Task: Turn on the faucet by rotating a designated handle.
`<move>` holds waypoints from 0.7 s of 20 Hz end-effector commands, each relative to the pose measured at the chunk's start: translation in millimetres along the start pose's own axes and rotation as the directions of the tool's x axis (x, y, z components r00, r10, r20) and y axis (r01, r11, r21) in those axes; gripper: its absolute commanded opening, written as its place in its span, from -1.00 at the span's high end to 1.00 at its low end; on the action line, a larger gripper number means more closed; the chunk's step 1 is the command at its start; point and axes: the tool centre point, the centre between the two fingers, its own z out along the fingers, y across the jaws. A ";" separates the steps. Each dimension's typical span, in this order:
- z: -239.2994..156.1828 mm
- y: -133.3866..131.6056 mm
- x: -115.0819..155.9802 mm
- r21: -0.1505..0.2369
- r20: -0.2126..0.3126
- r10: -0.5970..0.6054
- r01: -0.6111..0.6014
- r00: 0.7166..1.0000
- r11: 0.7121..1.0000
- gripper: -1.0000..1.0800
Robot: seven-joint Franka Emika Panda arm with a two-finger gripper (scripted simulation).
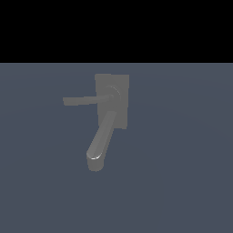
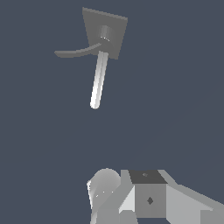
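— Faucet (image 1: 119,86) first: where does it sit?

— In the exterior view, a little to the left of middle, alone on a plain blue-grey ground (image 1: 182,159).

— Take me across it from the exterior view's left.

— Furthest left is the free end of the handle (image 1: 84,100), a thin straight rod lying level. It runs rightward into a round hub (image 1: 112,94) on the flat back plate (image 1: 122,109), which stands furthest right. From under the hub the thick spout (image 1: 101,141) slants down and leftward to a rounded tip.

— And from the wrist?

— The same fixture, well apart from the camera. The handle (image 2: 72,53) looks dark and curved; the spout (image 2: 99,78) is the pale straight rod leaving the hub on the plate (image 2: 114,26).

— The gripper?

— Only pale blocky parts of the gripper (image 2: 144,199) show at the frame's edge, far from the handle and touching nothing. I cannot tell how wide its jaws stand. It does not appear in the exterior view.
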 end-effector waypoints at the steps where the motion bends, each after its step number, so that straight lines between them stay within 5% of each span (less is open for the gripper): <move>1: 0.0 0.0 0.0 0.000 0.000 0.000 0.000 1.000 1.000 1.00; 7: -4.6 2.7 1.7 -0.039 -0.022 0.009 -0.010 1.000 0.999 1.00; 14: -23.4 11.0 7.6 -0.180 -0.104 0.032 -0.051 0.994 0.982 1.00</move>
